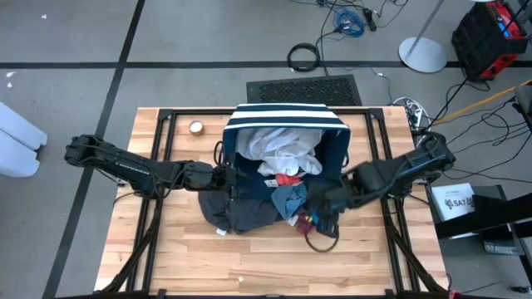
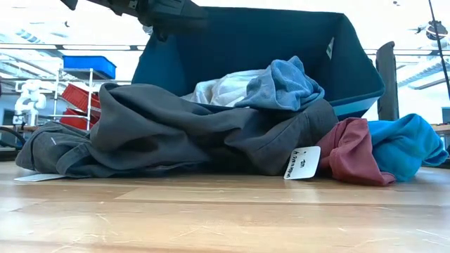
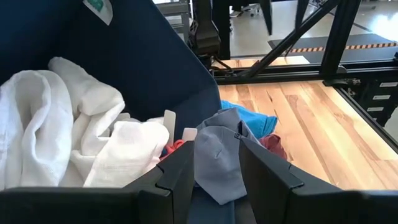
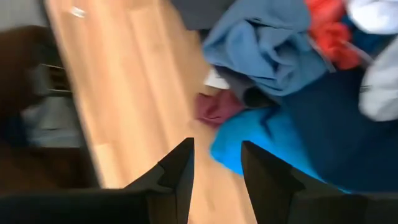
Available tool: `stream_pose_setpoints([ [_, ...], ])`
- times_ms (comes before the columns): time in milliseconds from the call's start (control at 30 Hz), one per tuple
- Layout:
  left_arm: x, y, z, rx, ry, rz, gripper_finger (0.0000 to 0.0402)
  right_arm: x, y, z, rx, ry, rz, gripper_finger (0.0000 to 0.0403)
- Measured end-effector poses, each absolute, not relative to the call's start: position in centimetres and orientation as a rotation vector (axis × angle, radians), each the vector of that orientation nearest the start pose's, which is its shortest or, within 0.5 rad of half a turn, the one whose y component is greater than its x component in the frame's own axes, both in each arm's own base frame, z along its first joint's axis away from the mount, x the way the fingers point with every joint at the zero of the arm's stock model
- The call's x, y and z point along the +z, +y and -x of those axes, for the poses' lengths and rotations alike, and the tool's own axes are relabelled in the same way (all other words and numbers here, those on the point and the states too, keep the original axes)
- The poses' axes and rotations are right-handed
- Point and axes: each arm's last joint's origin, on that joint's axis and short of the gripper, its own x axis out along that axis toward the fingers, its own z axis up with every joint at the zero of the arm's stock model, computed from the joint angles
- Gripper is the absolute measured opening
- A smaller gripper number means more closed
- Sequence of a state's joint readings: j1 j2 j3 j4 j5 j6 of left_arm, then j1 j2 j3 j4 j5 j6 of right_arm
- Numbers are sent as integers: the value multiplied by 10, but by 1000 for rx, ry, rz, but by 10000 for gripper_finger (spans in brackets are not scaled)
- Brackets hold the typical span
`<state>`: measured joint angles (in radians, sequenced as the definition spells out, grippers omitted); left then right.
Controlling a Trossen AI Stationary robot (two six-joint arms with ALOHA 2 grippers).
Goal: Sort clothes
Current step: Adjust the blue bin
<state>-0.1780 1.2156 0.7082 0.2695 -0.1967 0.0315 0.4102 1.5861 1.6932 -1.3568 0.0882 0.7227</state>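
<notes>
The dark blue bin (image 1: 287, 116) with a white-striped wall stands tipped at the table's middle, its opening toward the near edge. A white garment (image 1: 278, 145) lies inside it. Spilling out onto the wood are a dark grey garment (image 2: 176, 133), a blue-grey piece (image 2: 281, 84), a maroon piece (image 2: 355, 151) and a bright blue piece (image 2: 408, 144). My left gripper (image 1: 226, 176) is at the bin's left wall. My right gripper (image 1: 320, 209) hangs open above the maroon and bright blue pieces, pointing steeply down, with nothing between its fingers (image 4: 177, 168). My left gripper comes in about level from the table's left and has nothing between its two fingers. In the low view it sits at the tipped bin's upper left rim (image 2: 151, 31). The blue-grey piece (image 3: 217, 155) shows beyond the fingers.
A roll of tape (image 1: 197, 127) lies at the far left of the table. Black frame rails (image 1: 158, 149) run along both sides. A white tag (image 2: 304, 163) hangs from the grey garment. Bare wood (image 1: 249, 266) stretches along the near edge.
</notes>
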Motion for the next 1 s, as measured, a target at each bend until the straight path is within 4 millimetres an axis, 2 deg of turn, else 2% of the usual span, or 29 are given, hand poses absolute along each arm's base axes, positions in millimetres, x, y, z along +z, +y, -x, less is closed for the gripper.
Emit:
stream_pose_setpoints([
  [233, 262, -41, -262, 15, 233, -75, 137, 332, 144, -268, -221, 1358, 8, 118],
  [367, 262, -41, -262, 15, 233, -75, 137, 304, 155, -277, -214, 1496, 195, 119],
  [533, 262, -41, -262, 14, 230, -74, 137, 272, 165, -293, -249, 1557, 331, 139],
  [633, 262, -41, -262, 15, 229, -74, 137, 257, 166, -301, -251, 1589, 405, 160],
  [767, 262, -41, -262, 15, 231, -75, 137, 247, 165, -307, -285, 1563, 545, 188],
  [867, 262, -41, -262, 14, 231, -75, 137, 243, 164, -309, -306, 1558, 568, 203],
  [1000, 262, -41, -262, 14, 232, -75, 137, 230, 157, -302, -342, 1611, 567, 212],
])
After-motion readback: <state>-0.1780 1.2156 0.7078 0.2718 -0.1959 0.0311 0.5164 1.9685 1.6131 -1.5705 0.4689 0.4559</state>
